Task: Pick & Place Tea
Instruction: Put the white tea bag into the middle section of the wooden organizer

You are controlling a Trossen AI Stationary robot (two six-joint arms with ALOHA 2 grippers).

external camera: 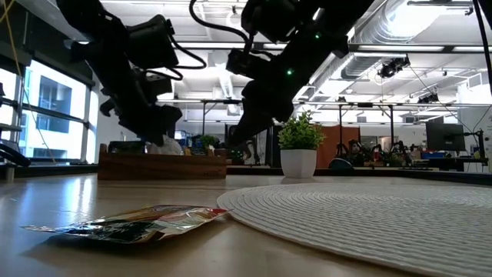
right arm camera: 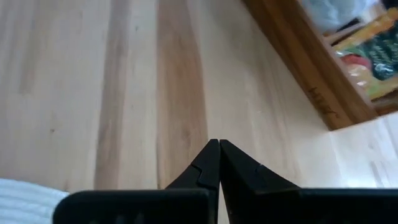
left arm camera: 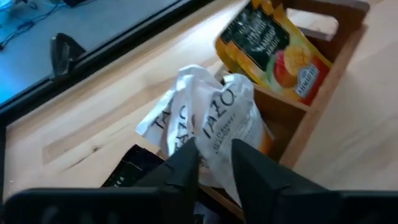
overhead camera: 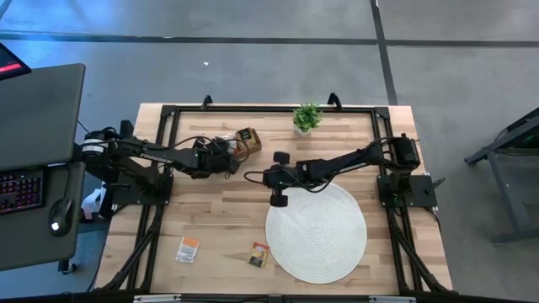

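Note:
Two white tea sachets [left arm camera: 217, 112] stand crumpled in a compartment of the wooden tray [left arm camera: 323, 81] at the table's far side. A yellow-and-black sachet [left arm camera: 273, 50] leans in the compartment beside them, and a black one [left arm camera: 134, 168] lies on the other side. My left gripper [left arm camera: 214, 149] is over the tray [overhead camera: 244, 139], open, with its fingertips either side of the white sachets' lower part. My right gripper [right arm camera: 219, 142] hovers shut over bare wood [overhead camera: 250, 177] near the tray, holding nothing. Two more sachets [overhead camera: 188, 249] [overhead camera: 258, 254] lie flat near the table's front edge. My left gripper comes at the white sachets slanting down. A finger [left arm camera: 186, 162] stands on each side of their lower edge [left arm camera: 214, 140]. Whether the fingers touch the paper cannot be told. The sachets stand in the tray.
A round white woven mat [overhead camera: 316, 231] covers the front right of the table. A small green potted plant [overhead camera: 306, 118] stands at the far edge. In the low view one sachet [external camera: 146, 221] lies just in front of the mat's rim [external camera: 254, 204].

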